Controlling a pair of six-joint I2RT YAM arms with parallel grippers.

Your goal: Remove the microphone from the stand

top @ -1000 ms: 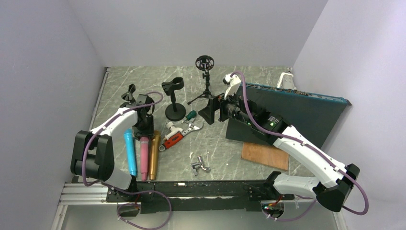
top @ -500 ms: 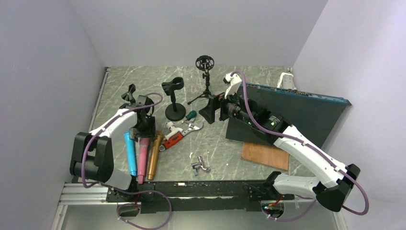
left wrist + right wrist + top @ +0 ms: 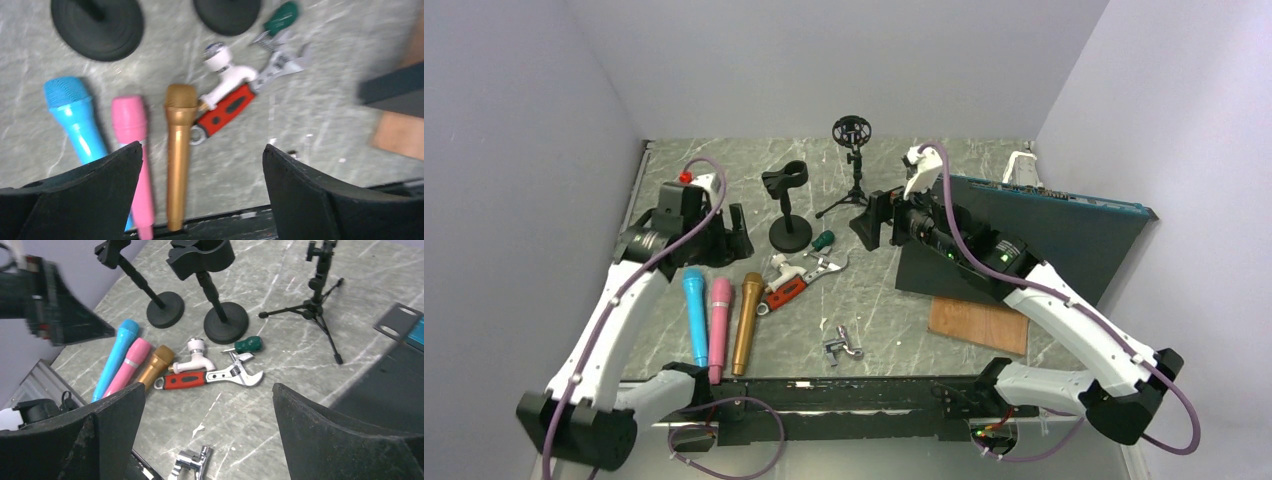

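- My landmark for everything here is the clip stand [image 3: 790, 236], the one mid-table with the round black base and the fat clip on top.
- The left gripper [image 3: 200, 150] hangs over the table just left of that stand. Its jaws are spread wide with nothing between them, and its wrist cam looks down at a slant on the mics.
- All three mics lie flat on the marble to the near-left of the stand's base, side by side, heads pointing toward the stand.
- The gold mic [image 3: 744, 325] is closest to the stand, the pink mic [image 3: 718, 330] is next over, and the blue mic [image 3: 695, 318] is furthest left. None of them touches the stand.
- The right gripper [image 3: 207, 390] hovers to the right of the stand, facing it, also wide open and gripping nothing.
- A thinner second stand [image 3: 165, 309] sits just left of the clip stand. I only get it on the wrist cams, because the left arm hides it from the top cam.
- A red-handled wrench [image 3: 796, 283] and a white tap [image 3: 789, 268] lie together just on the near side of the stand's base.
- A green-handled screwdriver [image 3: 823, 240] lies right beside the base on its right.
- The little tripod [image 3: 854, 185] stands behind and right of the stand.
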